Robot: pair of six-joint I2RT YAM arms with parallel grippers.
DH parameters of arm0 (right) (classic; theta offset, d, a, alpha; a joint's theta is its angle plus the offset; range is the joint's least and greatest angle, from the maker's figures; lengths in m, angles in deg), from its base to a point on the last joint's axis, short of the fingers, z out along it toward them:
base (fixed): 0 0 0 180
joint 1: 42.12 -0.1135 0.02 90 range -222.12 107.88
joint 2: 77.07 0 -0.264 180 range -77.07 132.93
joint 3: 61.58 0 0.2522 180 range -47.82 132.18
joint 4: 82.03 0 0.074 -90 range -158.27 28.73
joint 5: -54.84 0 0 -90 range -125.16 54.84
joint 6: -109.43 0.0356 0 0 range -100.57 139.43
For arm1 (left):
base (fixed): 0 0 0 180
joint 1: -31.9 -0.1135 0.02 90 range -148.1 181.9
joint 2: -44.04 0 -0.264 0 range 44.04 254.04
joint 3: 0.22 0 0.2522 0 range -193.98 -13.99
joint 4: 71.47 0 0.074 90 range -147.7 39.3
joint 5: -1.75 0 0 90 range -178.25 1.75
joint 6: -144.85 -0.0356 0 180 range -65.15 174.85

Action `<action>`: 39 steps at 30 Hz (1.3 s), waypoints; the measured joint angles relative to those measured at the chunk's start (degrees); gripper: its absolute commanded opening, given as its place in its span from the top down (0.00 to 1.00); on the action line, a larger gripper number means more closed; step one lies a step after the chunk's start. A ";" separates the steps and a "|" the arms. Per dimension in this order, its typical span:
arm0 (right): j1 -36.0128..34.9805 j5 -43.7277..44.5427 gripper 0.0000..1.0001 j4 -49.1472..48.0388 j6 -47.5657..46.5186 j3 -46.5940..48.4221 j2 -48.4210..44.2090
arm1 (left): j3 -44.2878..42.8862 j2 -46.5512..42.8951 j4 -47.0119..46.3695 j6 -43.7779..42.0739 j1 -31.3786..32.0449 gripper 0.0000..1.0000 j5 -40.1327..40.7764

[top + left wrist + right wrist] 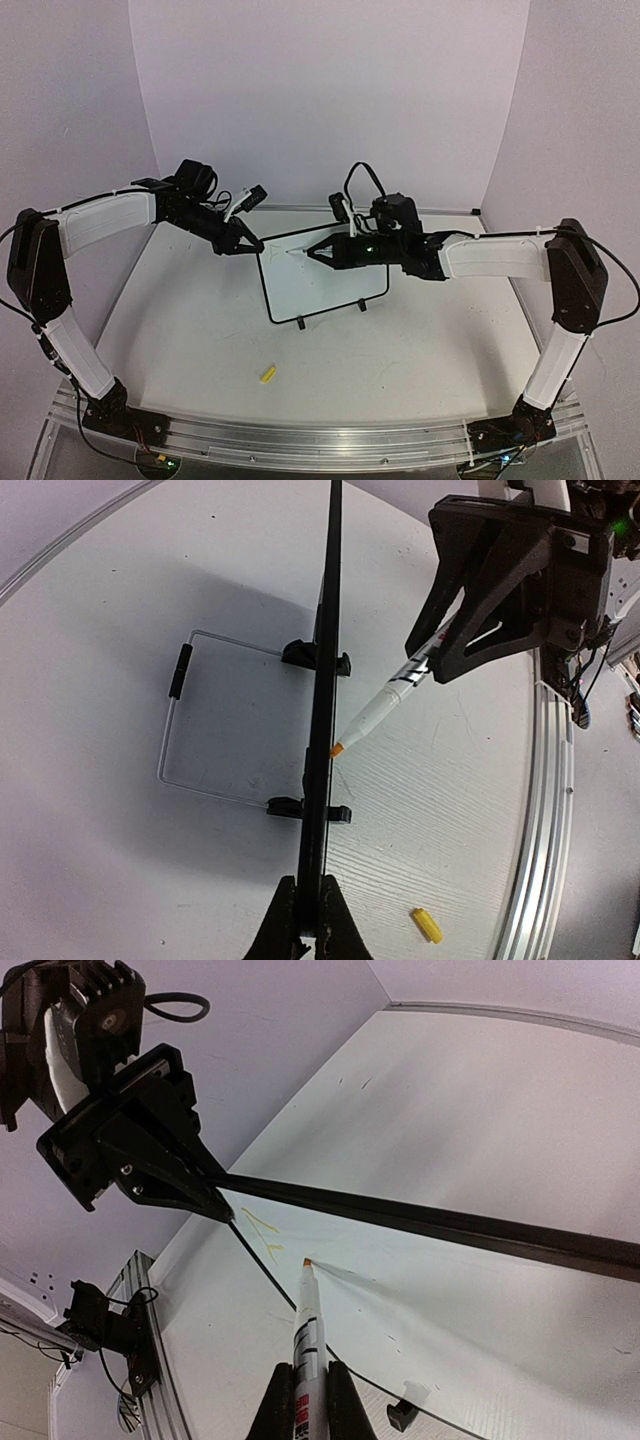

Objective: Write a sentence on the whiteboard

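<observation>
Though thin and faint, yellow strokes [262,1230] on a smooth, black-framed whiteboard [450,1295].

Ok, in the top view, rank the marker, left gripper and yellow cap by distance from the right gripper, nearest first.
1. marker, held in the right gripper.
2. left gripper, on the whiteboard's top-left corner.
3. yellow cap, on the table, near side.
</observation>
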 measured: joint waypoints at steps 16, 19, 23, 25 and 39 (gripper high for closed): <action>-1.38 0.34 1.00 0.16 -0.20 1.61 2.09 | 0.00 0.00 -0.04 0.00 0.02 1.00 0.35; -1.65 0.54 1.00 0.24 -0.38 1.61 2.28 | 0.00 0.00 -0.04 0.00 0.02 1.00 0.35; -1.92 0.99 1.00 0.26 -0.44 1.56 2.36 | 0.00 0.00 -0.04 0.00 0.04 1.00 0.35; -2.02 1.40 1.00 0.22 -0.44 1.27 2.36 | -0.02 0.00 -0.04 0.02 0.04 1.00 0.38; -2.58 4.44 1.00 1.13 -0.23 -1.12 1.41 | -0.02 0.00 -0.07 0.02 0.04 1.00 0.44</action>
